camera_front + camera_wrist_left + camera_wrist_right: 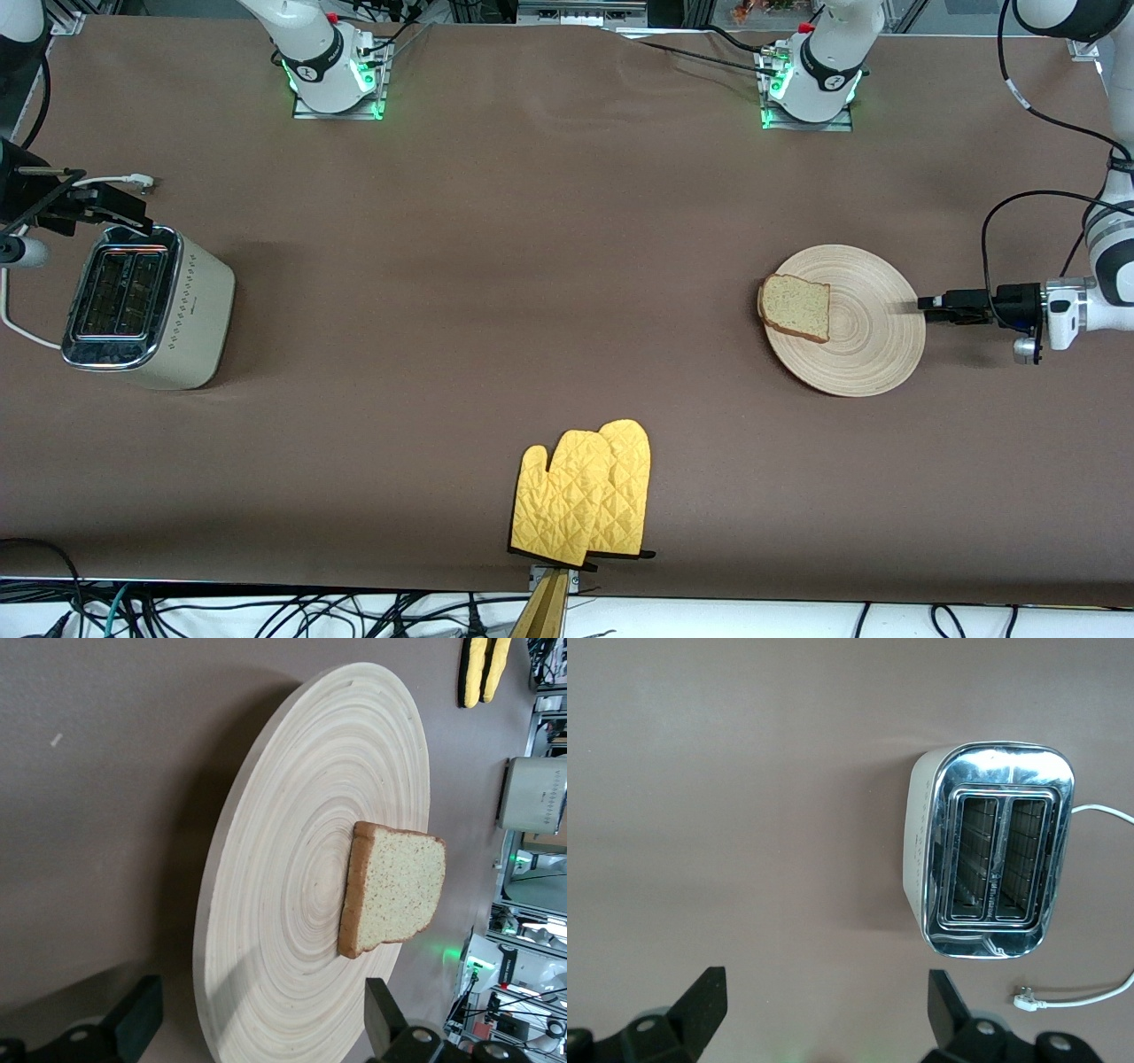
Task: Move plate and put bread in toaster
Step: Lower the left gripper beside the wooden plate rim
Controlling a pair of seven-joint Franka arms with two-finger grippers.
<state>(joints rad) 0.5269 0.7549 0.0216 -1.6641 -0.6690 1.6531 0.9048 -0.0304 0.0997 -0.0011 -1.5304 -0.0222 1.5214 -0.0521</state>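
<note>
Plate (873, 341) and toaster (146, 306) sat at different ends of a wide brown table (532, 266): the round, pale wooden plate toward the left arm's end, the cream toaster with its chrome top toward the right arm's end, well apart. One squarish slice of bread (796, 307) lay flat on the plate, at the rim that faces the toaster.

From the front, the left gripper (926, 304) reached in low and slanting down from the table's end, its tip at the plate's edge; whether it touched the rim could not be told there. The left wrist view showed what the front view did not: both dark fingers (133, 1020) were spread wide with the plate's near rim between them, nothing clamped. That view also showed the bread's darker crust and speckled crumb, and the plate's ring grain.

The right gripper (111, 213) hung over the table just by the toaster's end. The right wrist view looked straight down into the toaster's two slots, both unfilled, and showed its own fingers (704, 1005) wide apart, holding nothing. A white cord (1076, 997) with its plug lay loose on the table beside the toaster.

A pair of yellow quilted oven mitts (585, 501) lay overlapped at the table's edge nearest the front camera, between the two ends, away from both grippers.
</note>
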